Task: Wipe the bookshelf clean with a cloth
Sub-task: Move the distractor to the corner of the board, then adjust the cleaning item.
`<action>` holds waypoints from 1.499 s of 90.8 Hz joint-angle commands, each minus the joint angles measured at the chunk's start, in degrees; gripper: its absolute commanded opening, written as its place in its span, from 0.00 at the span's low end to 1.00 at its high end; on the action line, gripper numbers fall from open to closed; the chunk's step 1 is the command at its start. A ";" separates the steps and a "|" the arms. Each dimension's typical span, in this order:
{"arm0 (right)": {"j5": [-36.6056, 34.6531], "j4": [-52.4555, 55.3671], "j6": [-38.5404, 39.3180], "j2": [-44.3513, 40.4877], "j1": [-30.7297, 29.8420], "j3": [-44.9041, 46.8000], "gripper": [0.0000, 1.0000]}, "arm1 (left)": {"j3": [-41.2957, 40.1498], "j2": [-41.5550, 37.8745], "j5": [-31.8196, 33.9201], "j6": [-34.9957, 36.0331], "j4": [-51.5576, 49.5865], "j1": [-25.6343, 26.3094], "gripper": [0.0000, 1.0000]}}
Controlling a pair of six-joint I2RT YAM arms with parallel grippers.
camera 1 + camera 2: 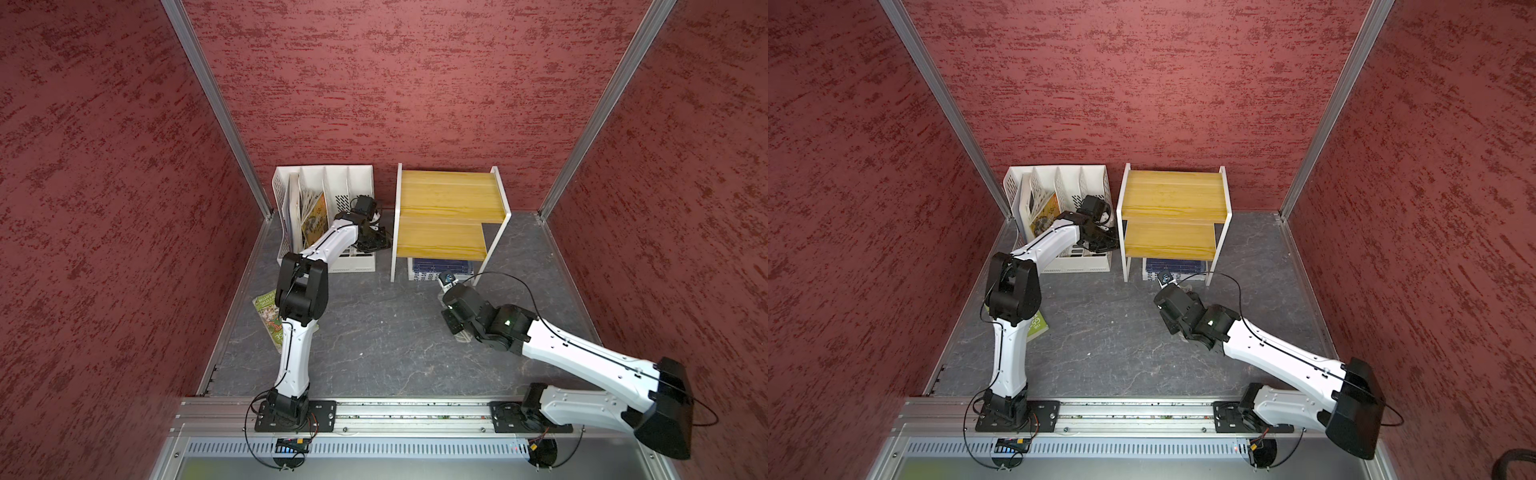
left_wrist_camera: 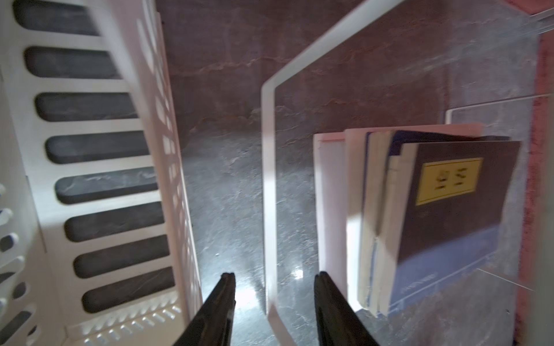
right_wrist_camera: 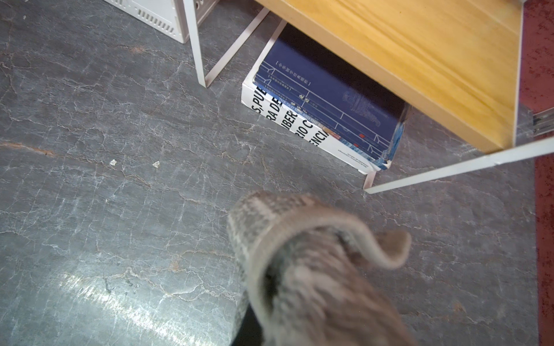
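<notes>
The bookshelf stands at the back, two yellow wooden boards between white side panels. Nothing lies on either board. My left gripper hangs low in the gap between the shelf and the file organizer. It is open in the left wrist view, with the shelf's white side panel showing between its fingers, which stand much wider apart than the panel. My right gripper sits in front of the shelf, shut on the cloth. The grey-beige cloth is bunched over the jaws and hides the fingertips.
A white perforated file organizer with magazines stands left of the shelf. A stack of books lies under the lower board. A green book lies on the grey table beside the left arm. Red walls close in three sides.
</notes>
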State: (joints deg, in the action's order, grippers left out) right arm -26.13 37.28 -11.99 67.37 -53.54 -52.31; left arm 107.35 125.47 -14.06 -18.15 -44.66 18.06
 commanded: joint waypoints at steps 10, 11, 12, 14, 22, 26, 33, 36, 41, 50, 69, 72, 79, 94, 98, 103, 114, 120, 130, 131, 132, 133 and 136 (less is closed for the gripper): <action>-1.16 -0.83 1.12 0.91 -0.15 -2.99 0.00 | -5.60 -1.71 9.64 1.57 -4.01 -3.77 0.46; -0.83 -0.99 1.19 0.91 -0.15 -2.98 0.00 | -5.98 -1.98 9.61 1.51 -3.80 -3.88 0.46; -0.53 -1.25 1.32 0.87 -0.16 -3.06 0.00 | -6.31 -2.38 9.60 1.44 -3.56 -4.03 0.46; 0.19 -1.90 1.61 0.84 -0.18 -3.06 0.00 | -7.05 -2.98 9.54 1.21 -3.12 -4.32 0.46; 3.08 -4.74 2.03 0.57 -0.18 -2.89 0.00 | -9.01 -5.22 9.54 0.93 -1.96 -5.28 0.46; 4.81 -6.18 2.05 0.54 -0.16 -2.90 0.00 | -9.64 -6.02 9.51 0.93 -1.82 -5.73 0.46; 7.64 -8.72 2.06 0.78 -0.12 -2.95 0.00 | -10.48 -7.33 9.60 1.10 -1.91 -6.39 0.46; 8.58 -9.89 1.88 0.94 -0.15 -2.91 0.00 | -10.94 -7.95 9.42 1.10 -1.81 -6.72 0.46; 10.75 -12.25 1.62 1.08 0.04 -2.92 0.00 | -11.94 -9.43 8.10 1.22 -0.70 -7.16 0.46; 16.25 -17.00 1.16 1.09 0.52 -3.27 0.00 | -15.10 -13.45 3.54 2.20 3.72 -7.09 0.47; 28.27 -25.92 -0.97 1.10 1.77 -7.18 0.01 | -30.49 -30.54 -11.43 2.45 21.89 -8.47 0.59; 29.74 -27.44 -1.84 1.05 2.11 -7.64 0.01 | -33.97 -34.36 -15.27 1.64 26.01 -9.23 0.64; 33.15 -31.07 -3.99 0.72 3.35 -7.98 0.01 | -42.16 -42.42 -24.73 -0.63 36.37 -11.75 0.76; 42.88 -40.74 -11.39 -0.32 7.72 -6.74 0.01 | -51.94 -54.61 -41.20 -5.91 52.09 -14.76 0.87; 44.35 -42.06 -13.24 -0.54 9.36 -6.57 0.01 | -53.08 -56.16 -44.46 -7.81 55.55 -14.60 0.89; 46.40 -43.97 -14.92 -0.67 11.26 -6.62 0.01 | -54.38 -57.55 -47.64 -11.64 61.15 -13.56 0.91; 53.24 -50.25 -20.22 0.10 15.56 -6.78 0.01 | -56.40 -59.12 -50.38 -17.13 73.21 -9.39 0.94; 57.31 -52.17 -22.44 1.35 17.13 -8.07 0.01 | -56.86 -59.68 -50.17 -17.65 76.91 -6.92 0.94; 60.84 -49.62 -21.81 3.40 17.24 -12.14 0.01 | -55.97 -59.53 -49.50 -16.90 78.37 -3.94 0.95; 61.07 -49.60 -21.87 3.56 17.24 -12.43 0.01 | -55.82 -59.41 -49.45 -16.87 78.35 -3.84 0.95; 61.26 -49.64 -21.95 3.60 17.24 -12.62 0.01 | -55.66 -59.31 -49.42 -16.80 78.38 -3.61 0.95; 61.36 -49.70 -22.07 3.75 17.24 -12.80 0.01 | -55.49 -59.16 -49.41 -16.77 78.40 -3.41 0.95; 61.49 -50.17 -22.50 4.12 17.24 -13.20 0.01 | -54.88 -58.73 -49.39 -16.74 78.54 -2.90 0.95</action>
State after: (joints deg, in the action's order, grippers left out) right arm 29.43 -9.47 -32.23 70.46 -36.38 -62.46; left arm 50.94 66.63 -61.80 -33.71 27.83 13.76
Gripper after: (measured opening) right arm 0.097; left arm 0.950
